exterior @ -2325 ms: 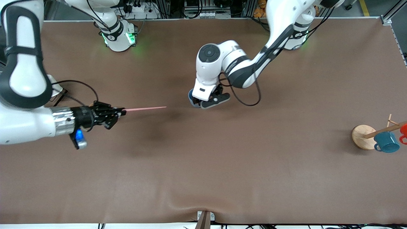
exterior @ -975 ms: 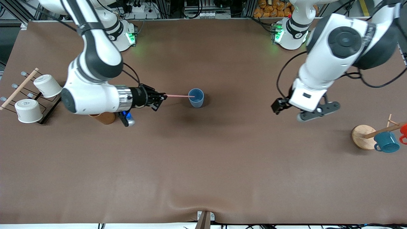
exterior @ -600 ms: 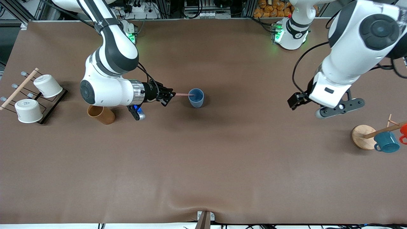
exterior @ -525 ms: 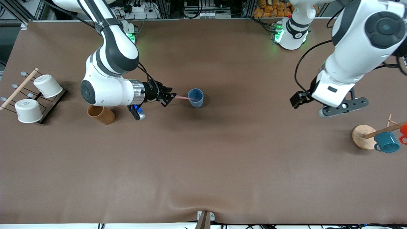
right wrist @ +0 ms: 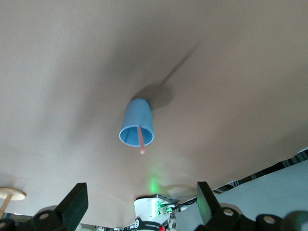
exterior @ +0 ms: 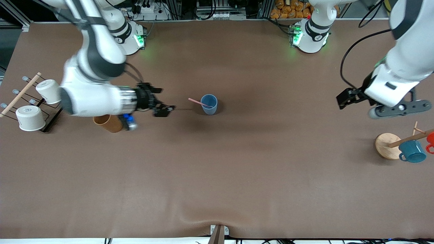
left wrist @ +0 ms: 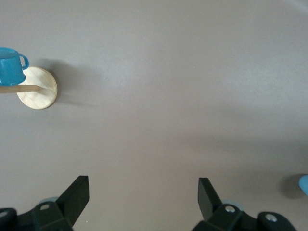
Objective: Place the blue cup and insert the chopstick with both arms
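Note:
The blue cup (exterior: pixel 209 104) stands upright on the brown table, about midway between the arms' ends. The pale-pink chopstick (exterior: pixel 195 101) leans in it, its free end pointing toward the right arm's end. My right gripper (exterior: pixel 164 100) is open and empty, a short way from the chopstick's free end. The right wrist view shows the cup (right wrist: pixel 137 124) with the chopstick (right wrist: pixel 141 140) in it, well clear of the open gripper (right wrist: pixel 139 202). My left gripper (exterior: pixel 350 96) is open and empty near the left arm's end of the table; its wrist view (left wrist: pixel 142 192) shows mostly bare table, with the mug tree and its teal mug at the upper left.
A brown cylindrical cup (exterior: pixel 107 123) stands under the right arm. A rack with white cups (exterior: pixel 31 105) stands at the right arm's end. A wooden mug tree (exterior: pixel 387 146) with a teal mug (exterior: pixel 412 151) and a red mug (exterior: pixel 430 139) stands at the left arm's end.
My right gripper has let go of the chopstick, opened and drawn back from the cup; the chopstick now rests in the cup. My left arm has moved away toward its own end.

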Robot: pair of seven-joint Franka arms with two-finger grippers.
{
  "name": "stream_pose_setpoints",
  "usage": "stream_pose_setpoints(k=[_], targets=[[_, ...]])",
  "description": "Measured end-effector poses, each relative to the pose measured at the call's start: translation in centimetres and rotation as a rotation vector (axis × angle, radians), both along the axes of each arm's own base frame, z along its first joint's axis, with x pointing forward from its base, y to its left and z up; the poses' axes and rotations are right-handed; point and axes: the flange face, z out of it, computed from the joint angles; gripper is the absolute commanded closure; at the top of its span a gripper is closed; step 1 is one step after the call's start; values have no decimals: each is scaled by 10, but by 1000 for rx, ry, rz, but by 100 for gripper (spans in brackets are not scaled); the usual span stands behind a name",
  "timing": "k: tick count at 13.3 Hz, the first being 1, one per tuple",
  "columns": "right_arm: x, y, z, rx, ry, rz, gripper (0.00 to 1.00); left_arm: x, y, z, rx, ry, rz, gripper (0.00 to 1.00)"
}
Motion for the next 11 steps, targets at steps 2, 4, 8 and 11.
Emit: stream_pose_setpoints(k=[2,4,8,11], targets=[[14,-50,28,-2,-48,24,0,-5,14,10,-11,-2,-35,0],[23,-90,42,-1,-103,55,0,-7,30,16,-30,0,-57,0],[28,-153,59,-30,-238,260,0,-14,56,16,-66,20,-67,0],[29,-188,78,-82,-326,455,0,-22,63,14,-76,27,-67,0]])
